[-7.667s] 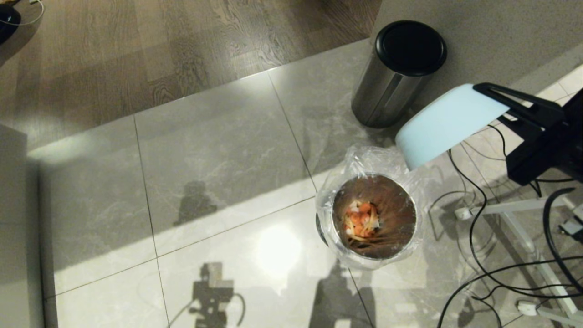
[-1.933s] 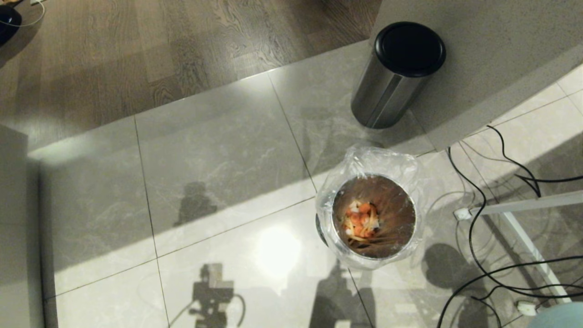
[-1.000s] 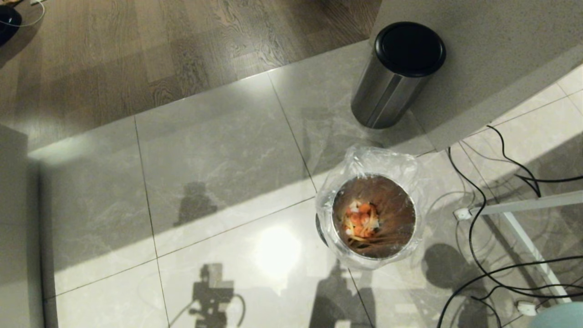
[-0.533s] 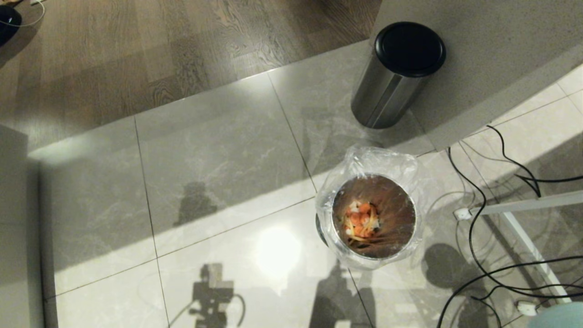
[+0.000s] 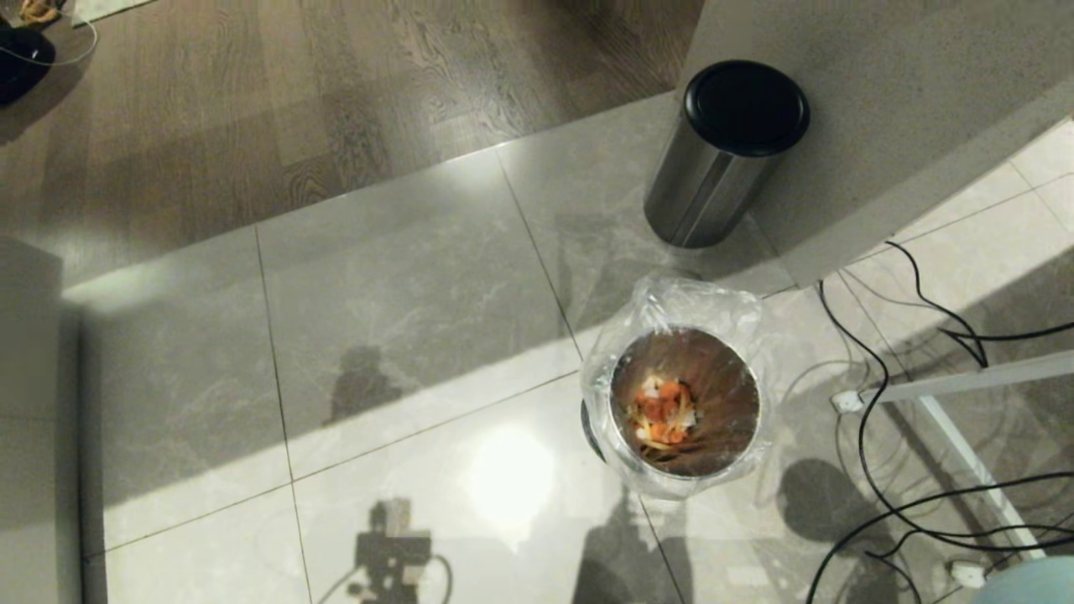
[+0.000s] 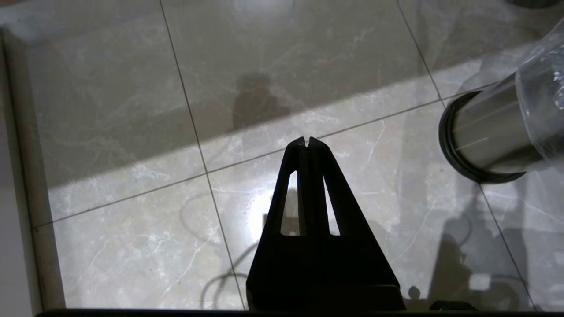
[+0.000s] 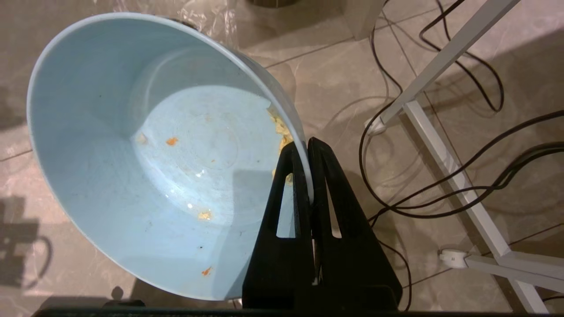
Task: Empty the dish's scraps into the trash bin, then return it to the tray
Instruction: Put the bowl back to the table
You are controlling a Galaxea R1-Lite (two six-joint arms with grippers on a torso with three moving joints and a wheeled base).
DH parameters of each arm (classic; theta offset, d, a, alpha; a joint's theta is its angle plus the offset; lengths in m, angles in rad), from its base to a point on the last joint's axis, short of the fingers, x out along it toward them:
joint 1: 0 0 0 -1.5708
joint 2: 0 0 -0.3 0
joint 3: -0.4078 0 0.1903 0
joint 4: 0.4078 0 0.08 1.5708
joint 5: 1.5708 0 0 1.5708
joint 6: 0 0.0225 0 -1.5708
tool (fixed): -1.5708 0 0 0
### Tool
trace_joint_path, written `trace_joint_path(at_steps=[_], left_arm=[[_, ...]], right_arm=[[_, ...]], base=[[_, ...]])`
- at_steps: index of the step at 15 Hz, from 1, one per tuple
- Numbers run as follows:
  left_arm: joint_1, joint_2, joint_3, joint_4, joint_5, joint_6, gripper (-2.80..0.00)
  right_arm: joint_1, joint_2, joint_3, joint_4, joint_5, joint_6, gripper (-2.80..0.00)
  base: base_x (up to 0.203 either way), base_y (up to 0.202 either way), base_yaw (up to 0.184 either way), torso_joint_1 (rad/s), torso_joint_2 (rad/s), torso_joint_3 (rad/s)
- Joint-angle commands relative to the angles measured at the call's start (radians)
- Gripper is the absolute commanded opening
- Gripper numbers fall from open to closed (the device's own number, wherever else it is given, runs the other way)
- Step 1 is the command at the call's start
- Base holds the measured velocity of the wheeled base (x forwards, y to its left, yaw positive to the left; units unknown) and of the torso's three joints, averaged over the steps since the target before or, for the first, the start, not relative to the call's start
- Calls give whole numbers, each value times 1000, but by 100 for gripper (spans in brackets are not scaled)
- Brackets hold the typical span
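Two thin right fingers (image 7: 308, 145) pinch only the rim of the tilted, nearly emptied dish (image 7: 154, 154), with the scraps (image 5: 663, 415) already down in the trash bin (image 5: 680, 478), so carrying it toward the unseen tray could let the glossy wall slip, while the left fingers (image 6: 307, 141) hang closed and empty.

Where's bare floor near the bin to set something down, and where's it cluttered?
Free: the grey tiles on the robot's left of the trash bin, up to the wood flooring. Crowded: the bin's right, with black cables and a white frame; the steel cylinder stands behind it.
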Motion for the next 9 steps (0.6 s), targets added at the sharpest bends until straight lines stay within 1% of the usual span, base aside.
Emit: trace_joint_path(at_steps=[1,9], left_arm=[[-1,1,0,-1,1,-2,-280],[1,1,0,1,1,3,-280]], right_arm=[[0,2,0,-1,0,-1,-280],[0,2,0,-1,0,-1,-280]], base=[[0,0,0,2,5,190],[0,0,0,3,1,201]])
